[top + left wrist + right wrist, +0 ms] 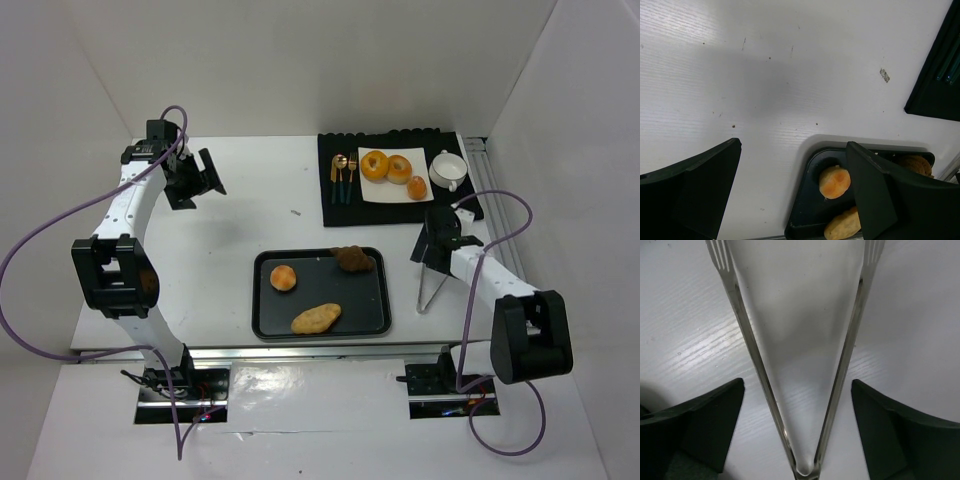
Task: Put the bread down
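Observation:
A black tray [345,290] at the table's middle holds a round bun [283,277], an oblong roll [316,318] and a dark croissant [353,259]. A white plate [387,188] on a black mat holds two glossy ring breads [375,164] and a small bun [417,187]. My right gripper [433,258] is open right of the tray, over metal tongs [431,287] lying on the table. In the right wrist view the tongs [752,347] lie between my open gripper [798,385] without touching. My left gripper [198,178] is open and empty at the far left. Its view shows the bun [835,182], roll [844,225] and tray [805,200].
A white cup [447,170] stands right of the plate. Gold and teal cutlery [341,175] lies on the black mat [335,205] left of the plate. White walls close the table on three sides. A metal rail [505,230] runs along the right edge.

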Robot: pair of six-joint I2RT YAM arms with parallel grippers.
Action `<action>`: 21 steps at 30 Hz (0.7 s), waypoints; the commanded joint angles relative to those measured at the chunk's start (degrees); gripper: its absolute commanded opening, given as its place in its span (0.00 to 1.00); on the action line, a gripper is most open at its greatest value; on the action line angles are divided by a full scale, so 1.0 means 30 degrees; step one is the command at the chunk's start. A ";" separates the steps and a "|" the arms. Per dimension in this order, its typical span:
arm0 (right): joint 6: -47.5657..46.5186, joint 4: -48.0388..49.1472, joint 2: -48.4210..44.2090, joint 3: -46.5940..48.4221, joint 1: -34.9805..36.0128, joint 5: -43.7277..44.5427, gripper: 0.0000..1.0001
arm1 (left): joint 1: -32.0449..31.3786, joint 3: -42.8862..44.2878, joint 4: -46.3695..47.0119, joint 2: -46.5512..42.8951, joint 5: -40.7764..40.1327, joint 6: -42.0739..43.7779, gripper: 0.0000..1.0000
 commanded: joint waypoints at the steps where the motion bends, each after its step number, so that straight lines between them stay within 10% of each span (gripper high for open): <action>1: 0.0834 0.0821 -0.0120 0.0154 -0.0292 0.0247 0.98 | -0.0033 0.0549 0.0023 -0.0711 0.0180 0.0175 0.99; 21: 0.0308 -0.3636 0.0232 0.6838 -0.0292 -0.0837 1.00 | -0.0033 0.1108 -0.0155 -0.0506 0.0417 0.0175 0.99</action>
